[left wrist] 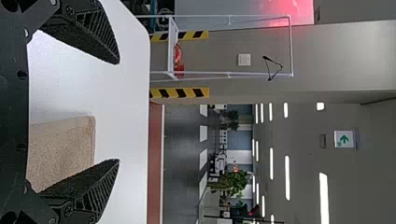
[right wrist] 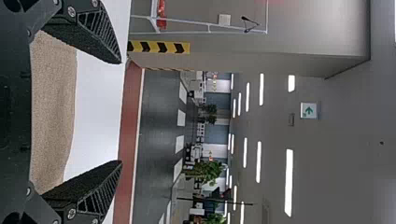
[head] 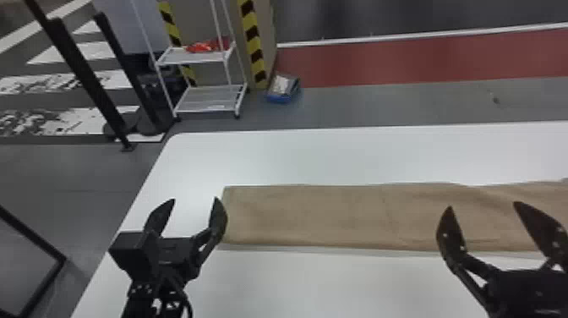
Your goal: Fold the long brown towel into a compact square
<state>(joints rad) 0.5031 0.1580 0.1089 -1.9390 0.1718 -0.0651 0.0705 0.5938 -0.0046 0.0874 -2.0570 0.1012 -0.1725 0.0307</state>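
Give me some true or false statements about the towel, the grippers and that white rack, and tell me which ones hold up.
1. The brown towel lies in a long strip on the white table. True.
2. The left gripper is clamped on the towel's end. False: the left gripper is open and holds nothing.
3. The right gripper has its fingers spread apart. True.
4. The towel is already a compact square. False: it is still long and narrow.
5. Something red sits on the white rack's lower shelf. False: the red item is on the rack's upper shelf.
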